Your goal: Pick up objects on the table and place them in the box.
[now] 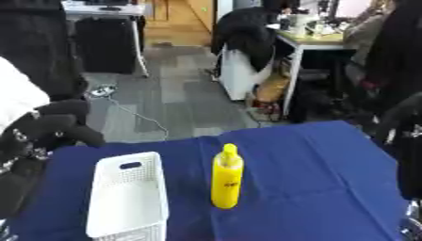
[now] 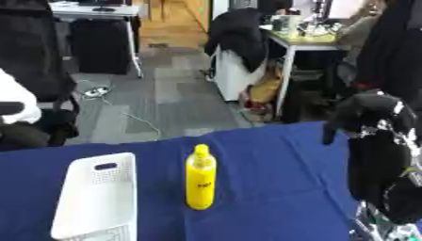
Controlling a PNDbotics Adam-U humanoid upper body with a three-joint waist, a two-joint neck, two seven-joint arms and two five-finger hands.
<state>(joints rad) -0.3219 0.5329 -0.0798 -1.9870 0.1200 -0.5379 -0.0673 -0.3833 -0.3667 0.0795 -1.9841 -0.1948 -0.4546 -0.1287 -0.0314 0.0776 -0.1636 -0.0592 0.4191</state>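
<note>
One yellow bottle (image 1: 227, 177) stands upright near the middle of our blue tabletop (image 1: 313, 164); just beside it, toward the left edge, sits the white box (image 1: 128, 197), apart from it; our right hand (image 2: 367, 113) hangs above the right edge, fingers curled, holding nothing; our left hand's (image 1: 37, 136) fingers we cannot tell.

This is looking like an office. Behind the blue table (image 1: 313, 160), grey carpet tiles (image 1: 177, 101) are covering the floor, desks (image 1: 309, 44) are standing with equipment on them, a dark jacket (image 1: 243, 33) is hanging over a chair, and a cable (image 1: 132, 113) is lying across the carpet.
</note>
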